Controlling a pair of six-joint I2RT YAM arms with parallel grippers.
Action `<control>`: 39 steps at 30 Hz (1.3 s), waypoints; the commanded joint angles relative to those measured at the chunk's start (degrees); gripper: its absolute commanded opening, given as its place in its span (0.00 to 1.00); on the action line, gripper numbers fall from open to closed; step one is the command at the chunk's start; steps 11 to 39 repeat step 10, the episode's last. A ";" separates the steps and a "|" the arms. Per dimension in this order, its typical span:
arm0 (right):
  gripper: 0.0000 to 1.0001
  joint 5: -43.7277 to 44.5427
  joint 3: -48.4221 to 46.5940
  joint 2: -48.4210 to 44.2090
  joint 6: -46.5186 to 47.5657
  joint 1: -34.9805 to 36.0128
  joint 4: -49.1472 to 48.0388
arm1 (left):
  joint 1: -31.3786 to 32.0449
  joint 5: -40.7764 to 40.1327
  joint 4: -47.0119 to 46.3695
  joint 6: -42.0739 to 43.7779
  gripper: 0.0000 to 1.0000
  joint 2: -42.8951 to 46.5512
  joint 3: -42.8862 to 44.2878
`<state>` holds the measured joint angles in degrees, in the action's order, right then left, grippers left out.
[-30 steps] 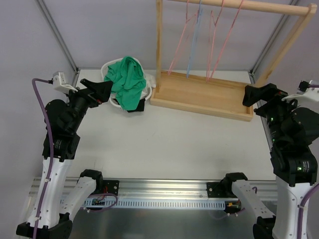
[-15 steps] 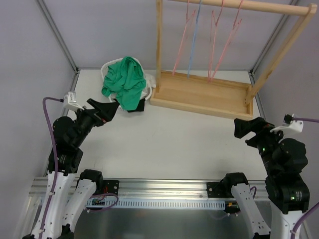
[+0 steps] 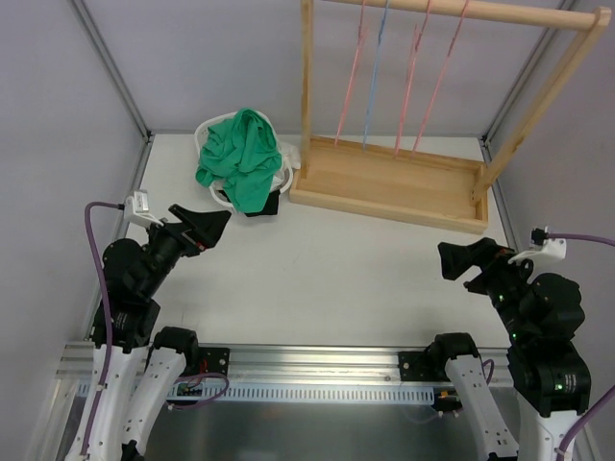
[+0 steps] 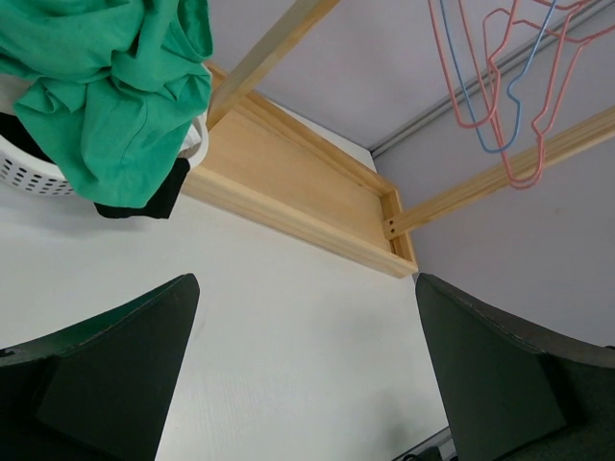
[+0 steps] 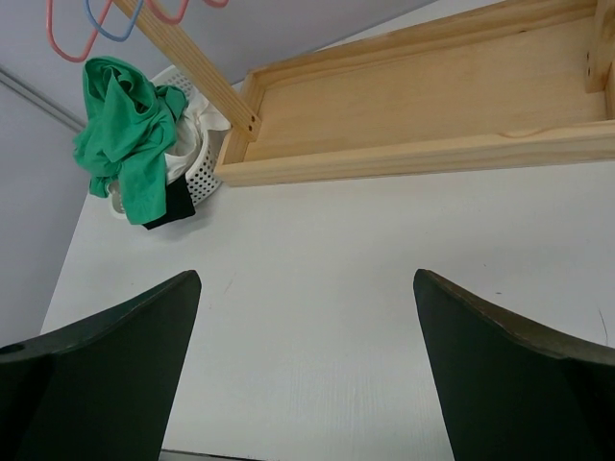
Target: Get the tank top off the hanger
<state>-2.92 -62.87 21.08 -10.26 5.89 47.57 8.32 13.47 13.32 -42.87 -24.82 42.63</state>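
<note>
A green tank top [image 3: 242, 156] lies heaped on a white laundry basket [image 3: 209, 137] at the back left; it also shows in the left wrist view [image 4: 115, 86] and the right wrist view [image 5: 130, 134]. Several bare pink and blue hangers [image 3: 394, 77] hang from the wooden rack's top bar [image 3: 480, 12]; they also show in the left wrist view [image 4: 500, 77]. My left gripper [image 3: 204, 226] is open and empty, near the table's left side. My right gripper [image 3: 459, 261] is open and empty, at the right.
The wooden rack's base tray [image 3: 389, 182] stands at the back, with an upright post [image 3: 307, 86] beside the basket. A dark garment [image 3: 258, 206] hangs from under the green one. Grey walls with metal frame bars enclose the table [image 3: 327, 279].
Both arms have pulled back toward the near edge and lowered, away from the basket and the rack. The hangers have swung and now hang straighter.
</note>
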 commanded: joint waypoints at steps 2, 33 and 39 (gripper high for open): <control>0.99 -1.39 -0.23 0.19 1.30 0.26 -0.38 | 0.47 0.85 -0.31 -0.72 0.99 0.65 0.17; 0.99 -2.35 0.21 0.71 1.47 0.35 -0.37 | 0.47 0.32 0.21 -0.63 0.99 0.74 0.08; 0.99 -2.35 0.21 0.71 1.47 0.35 -0.37 | 0.47 0.32 0.21 -0.63 0.99 0.74 0.08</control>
